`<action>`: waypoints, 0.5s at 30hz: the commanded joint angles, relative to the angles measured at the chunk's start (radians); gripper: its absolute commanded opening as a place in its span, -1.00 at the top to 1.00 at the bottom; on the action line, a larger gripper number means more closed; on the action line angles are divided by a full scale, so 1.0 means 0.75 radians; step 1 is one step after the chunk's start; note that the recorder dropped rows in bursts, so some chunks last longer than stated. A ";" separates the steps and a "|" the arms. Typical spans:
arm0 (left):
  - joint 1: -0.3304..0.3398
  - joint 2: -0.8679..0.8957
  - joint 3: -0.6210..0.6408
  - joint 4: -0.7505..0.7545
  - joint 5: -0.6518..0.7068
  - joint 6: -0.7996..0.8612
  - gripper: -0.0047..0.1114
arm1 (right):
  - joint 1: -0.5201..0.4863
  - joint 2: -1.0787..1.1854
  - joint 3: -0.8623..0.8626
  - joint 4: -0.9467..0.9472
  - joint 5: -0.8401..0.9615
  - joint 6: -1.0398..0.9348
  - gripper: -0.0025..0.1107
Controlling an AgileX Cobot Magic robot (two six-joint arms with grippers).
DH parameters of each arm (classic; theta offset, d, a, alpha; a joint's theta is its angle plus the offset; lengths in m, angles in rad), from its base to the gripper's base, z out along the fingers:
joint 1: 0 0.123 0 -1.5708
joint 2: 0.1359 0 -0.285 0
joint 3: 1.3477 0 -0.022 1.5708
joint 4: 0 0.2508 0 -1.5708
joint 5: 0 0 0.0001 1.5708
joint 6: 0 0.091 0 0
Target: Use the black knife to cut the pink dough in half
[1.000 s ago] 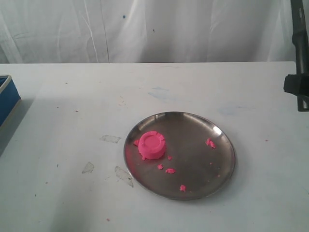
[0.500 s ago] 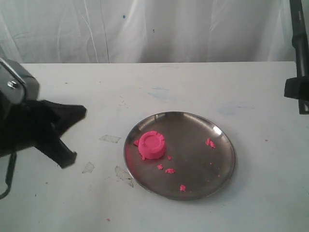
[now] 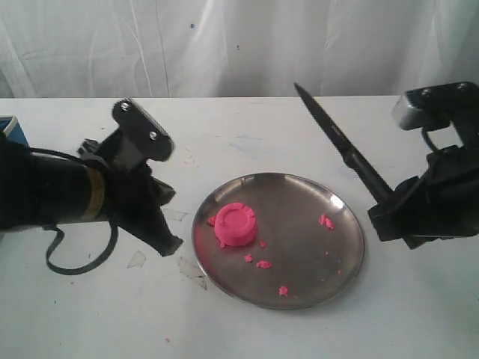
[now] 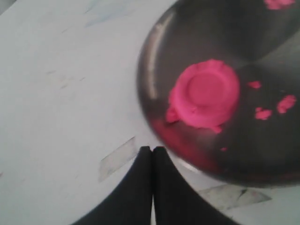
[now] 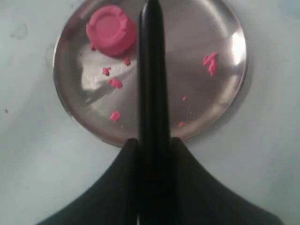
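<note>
Pink dough (image 3: 235,224) sits as 1 whole round puck with a ridged top on the left part of a round steel plate (image 3: 314,288), close to the rim. No cut is visible in it. In the left wrist view the dough (image 4: 205,93) appears intact, with a small lump at its edge. Small pink crumbs (image 3: 260,263) lie scattered on the plate near the puck, and more crumbs (image 3: 326,221) lie on the far side of the plate, toward the right rim.

Black knife (image 3: 340,143) is pinched in the right gripper (image 3: 391,206), which is clamped on the handle end. The blade rises at a slant, tip pointing up and to the left, above the right rim of the plate and clear of the dough. In the right wrist view the knife (image 5: 151,93) runs out from between the 2 fingers (image 5: 123,183) over the plate, with the dough (image 5: 111,31) just beside its tip.

Left gripper (image 3: 166,224) hovers over the white table (image 3: 90,314), just left of the plate. Its fingers (image 4: 136,187) are pressed together with nothing between them, their tips near the plate rim.

A blue object (image 3: 10,129) shows at the left edge of the table, partly hidden by the left arm.
</note>
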 commanded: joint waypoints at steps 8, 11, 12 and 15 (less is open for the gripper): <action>-0.014 0.238 -0.005 0.388 -0.526 0.291 0.92 | 0.048 0.303 -0.153 -0.209 -0.062 0.188 0.96; 0.001 0.238 -0.005 0.280 -0.352 0.381 0.92 | 0.048 0.336 -0.153 -0.206 -0.114 0.193 0.96; 0.011 0.241 -0.008 0.233 -0.302 0.412 0.92 | 0.048 0.349 -0.153 -0.201 -0.127 0.207 0.96; 0.053 0.275 -0.016 0.088 -0.263 0.556 0.92 | 0.048 0.373 -0.153 -0.191 -0.168 0.234 0.96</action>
